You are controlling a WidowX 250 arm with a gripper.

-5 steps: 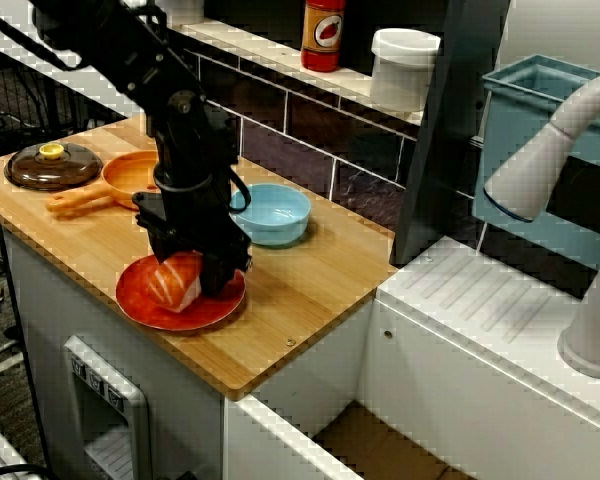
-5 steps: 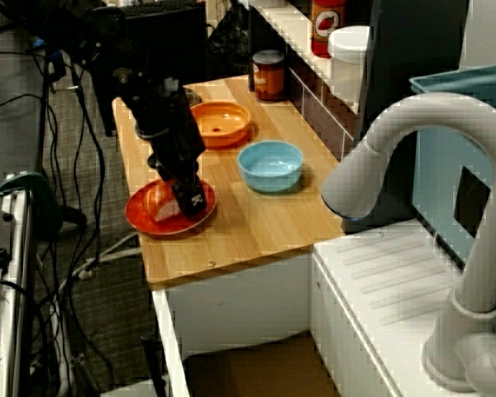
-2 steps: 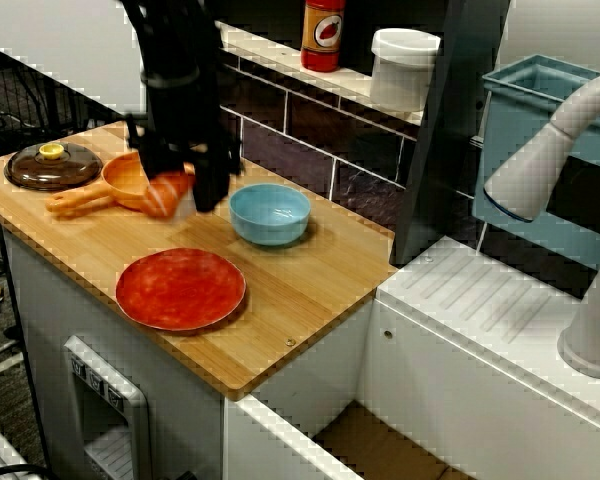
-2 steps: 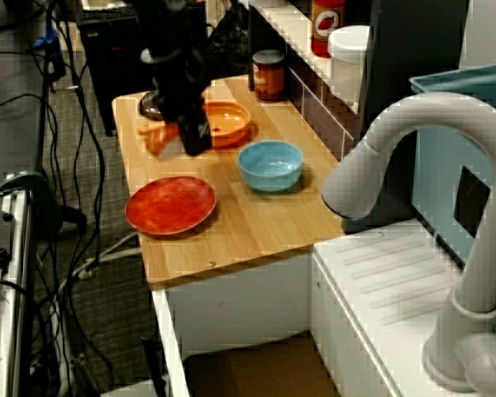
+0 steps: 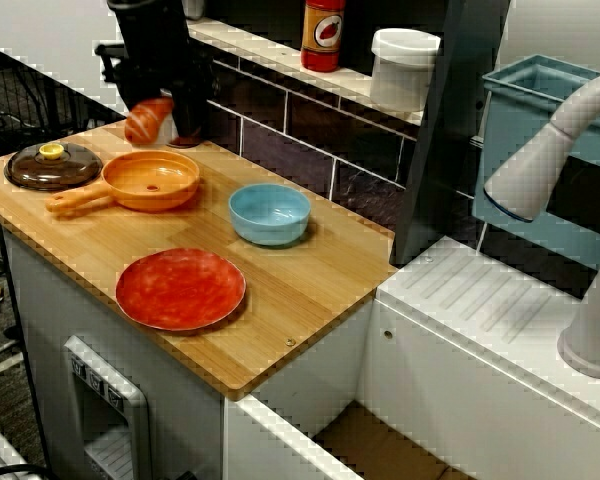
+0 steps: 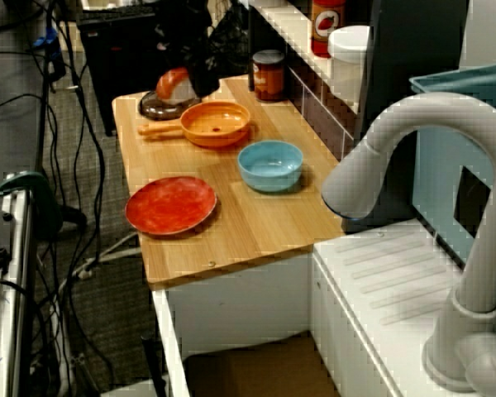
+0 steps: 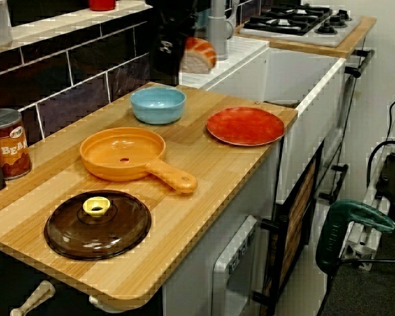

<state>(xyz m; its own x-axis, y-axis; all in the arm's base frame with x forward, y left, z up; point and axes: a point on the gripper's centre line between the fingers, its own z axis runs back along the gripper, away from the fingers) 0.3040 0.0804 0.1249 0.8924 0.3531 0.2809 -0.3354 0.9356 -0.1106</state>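
Note:
My gripper (image 5: 158, 117) is shut on an orange-and-white food piece (image 5: 146, 121) and holds it in the air. In the front view the piece hangs above the back-left of the counter, above the orange pan (image 5: 150, 180). From the sink side, the food piece (image 6: 173, 83) shows above the lid (image 6: 159, 106), with the gripper (image 6: 192, 81) dark behind it. The view from the counter's end shows the piece (image 7: 197, 55) held high. The red plate (image 5: 180, 289) lies bare near the front edge.
A blue bowl (image 5: 270, 213) stands right of the pan. A bean can (image 7: 8, 143) stands by the tiled back wall. A red bottle (image 5: 323, 35) and a white tub (image 5: 404, 68) stand on the ledge. A white sink with a grey faucet (image 5: 550, 150) lies right of the counter.
The gripper has lifted the food piece off the red plate and carried it up and back-left, toward the pan. The plate now lies bare.

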